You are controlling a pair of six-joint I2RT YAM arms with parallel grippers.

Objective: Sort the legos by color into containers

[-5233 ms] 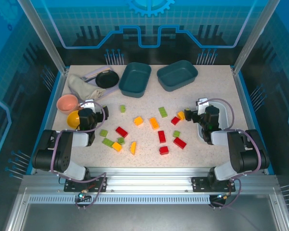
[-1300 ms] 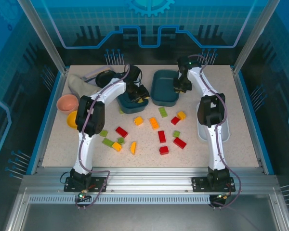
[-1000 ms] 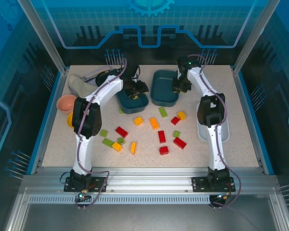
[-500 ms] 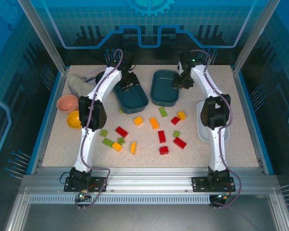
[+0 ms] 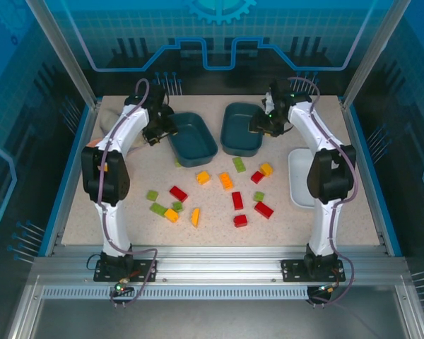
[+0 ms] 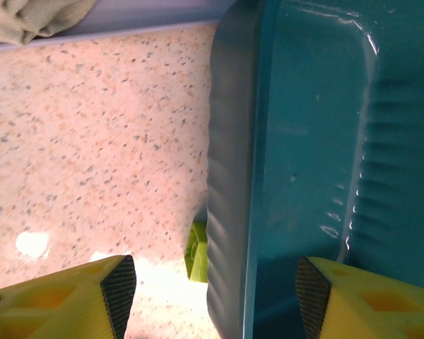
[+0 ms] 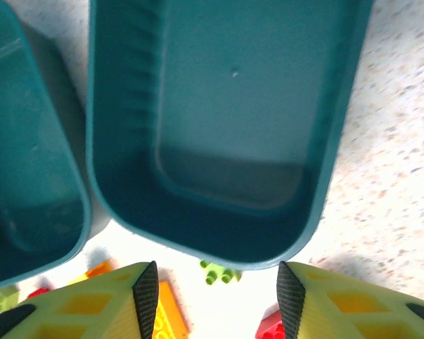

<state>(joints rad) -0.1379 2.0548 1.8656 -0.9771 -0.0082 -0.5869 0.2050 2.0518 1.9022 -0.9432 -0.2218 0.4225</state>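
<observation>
**mika:** So where's everything at? The legos [image 5: 237, 200] are all loose on the table [image 5: 113, 212], with red, orange and green mixed up in the middle. None in a tub yet, looks like.

**joss:** Yep. The two teal ones sit just behind the pile, left tub [image 5: 194, 138] and right tub [image 5: 242, 128], side by side and both empty. The white tub [image 5: 297, 176] is over at the right edge, partly under the right arm.

**mika:** And the grippers?

**joss:** The left gripper [image 6: 210, 282] is roughly half open. The left tub's outer wall runs between its fingers with a gap on both sides, so it's gripping nothing. The right gripper [image 7: 212, 296] is parted about the same, hanging at the edge of the right tub, and it's empty too.

**mika:** My guess is the tubs are still being put in place. Tips?

**joss:** Close the left fingers on that wall first and finish placing the tub. Then it's one colour per tub, nearest bricks first, pinching each across its narrow sides. Watch the green lego [image 6: 196, 251] tucked right against the left tub's wall. I'd come at that one from the open side.
</observation>
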